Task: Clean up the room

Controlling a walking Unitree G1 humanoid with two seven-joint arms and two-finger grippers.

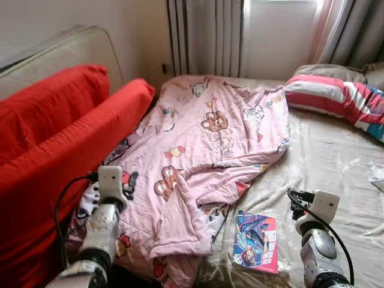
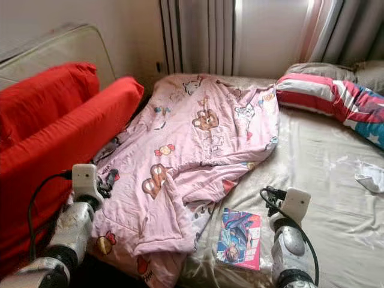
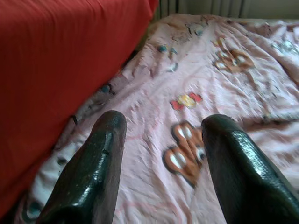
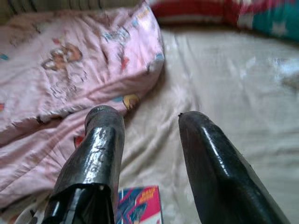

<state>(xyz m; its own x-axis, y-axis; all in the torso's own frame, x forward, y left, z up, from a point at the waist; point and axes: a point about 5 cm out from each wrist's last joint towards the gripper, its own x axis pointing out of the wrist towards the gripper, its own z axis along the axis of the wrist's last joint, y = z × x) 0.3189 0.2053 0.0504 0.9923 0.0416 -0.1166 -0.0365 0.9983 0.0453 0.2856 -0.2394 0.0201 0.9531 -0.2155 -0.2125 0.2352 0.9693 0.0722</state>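
A rumpled pink cartoon-print blanket point(image 1: 204, 144) lies across the left half of the bed. A colourful book point(image 1: 257, 241) rests on the beige sheet point(image 1: 330, 156) by the blanket's near edge. My left arm point(image 1: 103, 222) is raised over the blanket's left edge; its gripper point(image 3: 161, 135) is open with nothing between the fingers, hovering above the pink fabric. My right arm point(image 1: 317, 234) is up just right of the book; its gripper point(image 4: 149, 126) is open and empty, above the sheet beside the blanket's fold.
A red-covered mattress or cushion point(image 1: 54, 138) leans along the bed's left side. Striped pillows point(image 1: 339, 99) lie at the head on the right. A small crumpled white thing point(image 2: 371, 177) sits at the sheet's right edge. Curtains point(image 1: 210, 36) hang behind.
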